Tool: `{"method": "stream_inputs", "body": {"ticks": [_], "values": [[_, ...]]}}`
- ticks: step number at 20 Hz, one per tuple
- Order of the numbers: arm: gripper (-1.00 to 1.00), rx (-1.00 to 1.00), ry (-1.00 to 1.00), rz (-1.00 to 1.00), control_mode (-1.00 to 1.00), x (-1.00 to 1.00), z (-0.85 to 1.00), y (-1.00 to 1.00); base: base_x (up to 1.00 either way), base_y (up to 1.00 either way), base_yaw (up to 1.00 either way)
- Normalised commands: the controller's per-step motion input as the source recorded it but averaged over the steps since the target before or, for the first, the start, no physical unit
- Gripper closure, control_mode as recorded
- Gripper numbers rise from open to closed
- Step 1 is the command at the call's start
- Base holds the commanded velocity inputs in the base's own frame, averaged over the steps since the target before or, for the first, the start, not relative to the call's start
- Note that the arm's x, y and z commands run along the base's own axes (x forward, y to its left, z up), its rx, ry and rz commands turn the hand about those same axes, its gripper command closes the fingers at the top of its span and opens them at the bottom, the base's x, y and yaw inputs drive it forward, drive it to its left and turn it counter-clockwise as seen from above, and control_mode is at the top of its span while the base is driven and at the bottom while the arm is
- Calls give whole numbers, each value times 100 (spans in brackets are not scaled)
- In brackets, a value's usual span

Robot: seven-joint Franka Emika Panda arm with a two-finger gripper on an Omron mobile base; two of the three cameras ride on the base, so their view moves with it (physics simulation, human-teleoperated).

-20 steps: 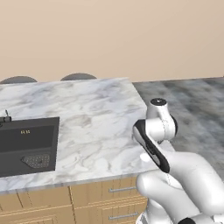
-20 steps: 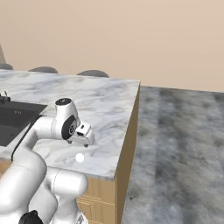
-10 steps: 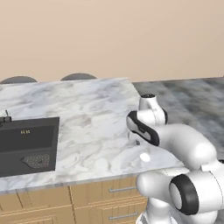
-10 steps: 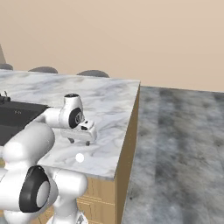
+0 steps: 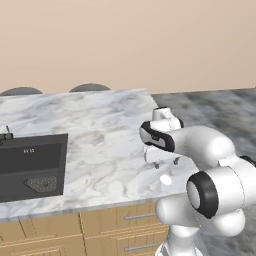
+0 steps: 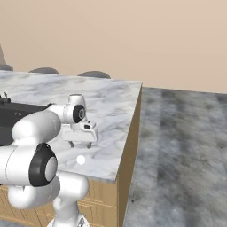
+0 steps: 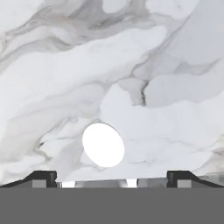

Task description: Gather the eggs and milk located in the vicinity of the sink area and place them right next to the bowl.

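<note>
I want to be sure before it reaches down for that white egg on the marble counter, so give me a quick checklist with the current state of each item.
1. Gripper open, holding nothing: ok.
2. White oval egg lies ahead between the fingertips: ok.
3. Egg rests free on the grey-veined marble counter, nothing touching it: ok.
4. Gripper above the egg, not yet around it: ok.
5. Black rectangular sink well away from the arm: ok.
6. Bowl's position for the drop-off: cannot tell.

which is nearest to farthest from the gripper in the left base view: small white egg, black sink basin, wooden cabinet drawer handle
1. Small white egg, on the marble just below the open gripper.
2. Wooden cabinet drawer handle, lower, under the counter edge.
3. Black sink basin, far left.
</note>
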Motion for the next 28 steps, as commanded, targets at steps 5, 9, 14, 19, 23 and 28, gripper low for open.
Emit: {"method": "stream_inputs", "body": {"ticks": [5,9,14,19,23,28], "values": [[-100,-1,0,17,-100,-21,-17,0,0,0,0],[-100,0,-1,6,-100,0,-8,0,0,0,0],[-100,4,-7,11,-100,0,-27,0,0,0,0],[-100,3,0,8,-100,0,-27,0,0,0,0],[-100,0,2,4,-100,0,-20,0,0,0,0],[-100,0,7,3,-100,0,-16,0,0,0,0]]}}
